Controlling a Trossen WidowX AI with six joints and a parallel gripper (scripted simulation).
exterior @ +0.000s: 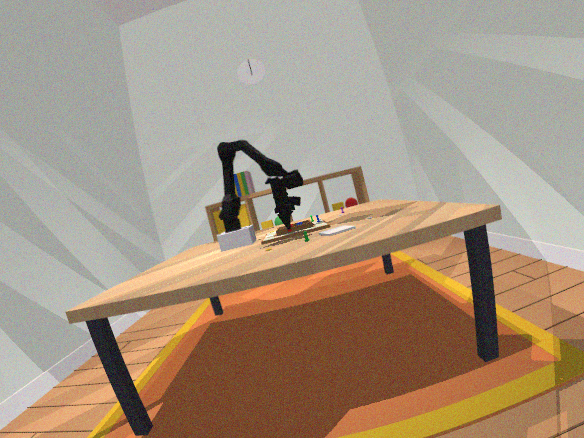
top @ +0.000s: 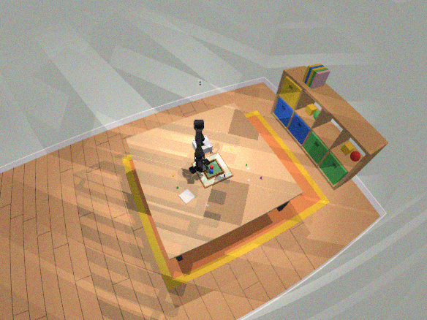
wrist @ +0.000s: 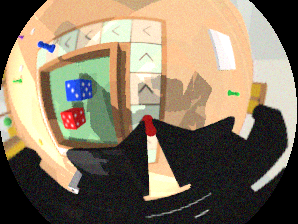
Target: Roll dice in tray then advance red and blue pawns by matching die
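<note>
My gripper (top: 201,170) (exterior: 288,228) (wrist: 148,123) is shut on the red pawn (wrist: 148,124), low over the arrow track of the board (top: 222,161) (wrist: 116,31), beside the tray; whether the pawn touches the board is unclear. The red die (top: 211,166) (wrist: 73,118) and the blue die (top: 211,171) (wrist: 79,90) lie apart on the green floor of the tray (top: 219,169) (wrist: 114,70), each with several pips showing. The blue pawn (top: 224,175) (exterior: 317,218) (wrist: 46,46) stands on the track on the tray's other side. The fingers hide part of the near track.
A white flat square (top: 186,196) (exterior: 337,230) (wrist: 223,49) lies off the board. A green piece (top: 178,187) (exterior: 306,236) (wrist: 233,93) stands near it. Small green, white, purple and yellow pieces lie around the board. The tray's raised wooden walls border the track.
</note>
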